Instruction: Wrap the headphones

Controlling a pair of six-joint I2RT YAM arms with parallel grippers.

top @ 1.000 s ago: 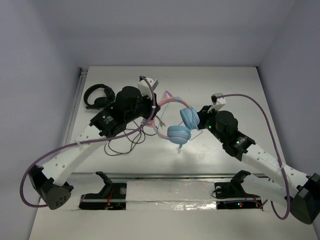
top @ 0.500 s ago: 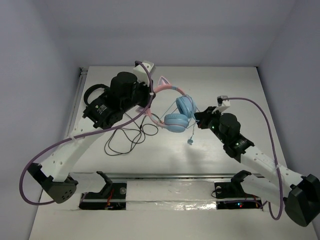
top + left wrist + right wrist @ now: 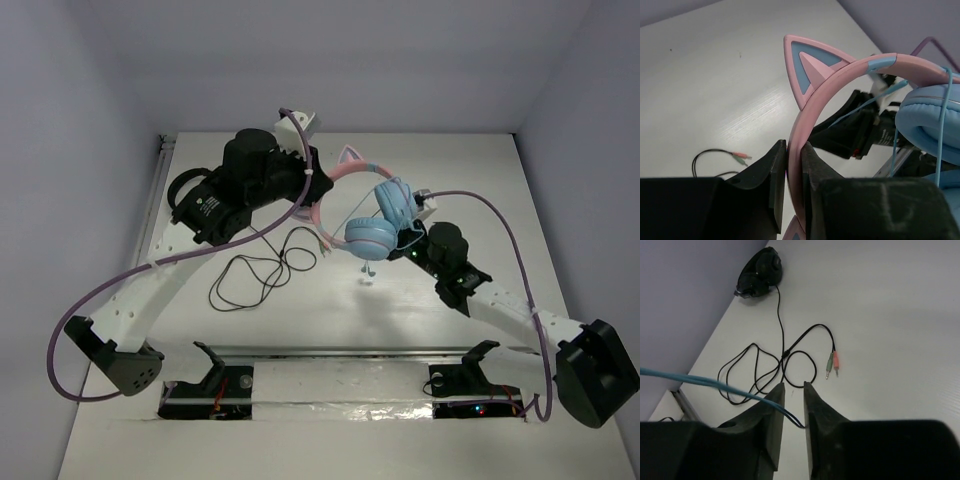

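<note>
Upper centre of the overhead view: I've lifted the headphones (image 3: 372, 236) higher off the tabletop (image 3: 480, 180), left gripper (image 3: 793, 150) clamped on the pink headband (image 3: 840, 75). The right gripper (image 3: 794, 390) has just parted, seemingly freeing the blue cable (image 3: 705, 381) for another wrap.

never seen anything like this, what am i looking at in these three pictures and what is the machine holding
These are two robot arms bolted to a white table. The wide picture looks down from above; the other two come from small cameras on each arm's wrist, looking past its own pincer. The left pincer is clamped on the pink band of the cat-ear headphones, holding them above the table. The right pincer has its jaws slightly apart, with the headphones' thin blue cable running between them. On the table lie black headphones at the far left and their loose black cable.
</note>
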